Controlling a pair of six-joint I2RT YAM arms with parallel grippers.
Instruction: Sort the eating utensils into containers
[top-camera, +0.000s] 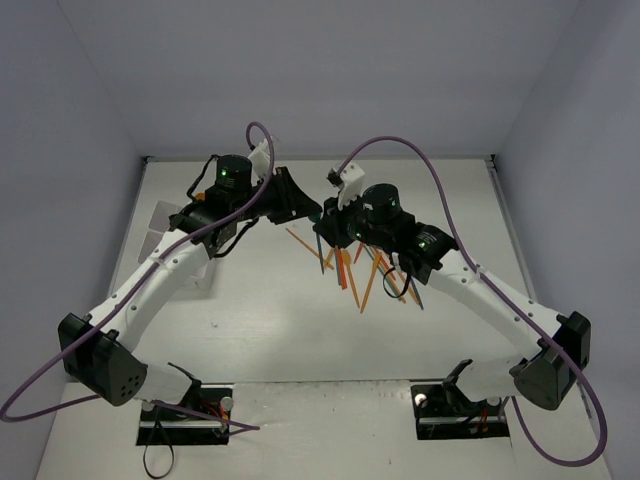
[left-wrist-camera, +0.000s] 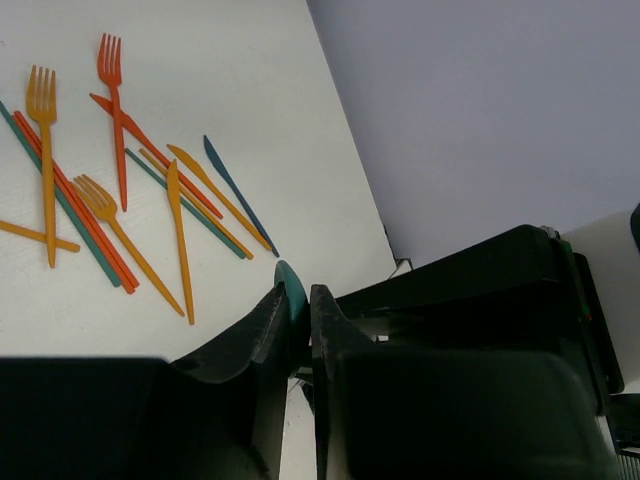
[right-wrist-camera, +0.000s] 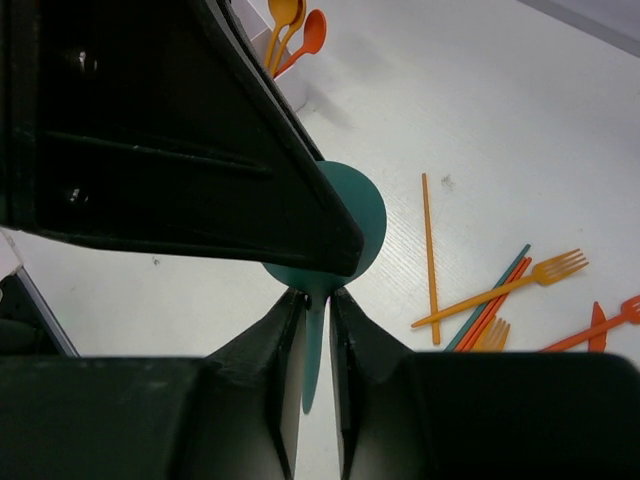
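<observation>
The left end effector (left-wrist-camera: 300, 298) covers part of the bowl of the teal spoon (right-wrist-camera: 365, 225), and a red fork (right-wrist-camera: 620, 313) runs off the right wrist view's edge. From above, the left arm (top-camera: 160, 265) hides most of the compartment box (top-camera: 158, 222).

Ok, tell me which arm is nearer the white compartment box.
Left. The left arm runs alongside the box; the right arm reaches over the scattered utensils.

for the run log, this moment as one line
phase: handover | left gripper: shut on teal spoon | right gripper: shut on teal spoon | loose utensils: on table
</observation>
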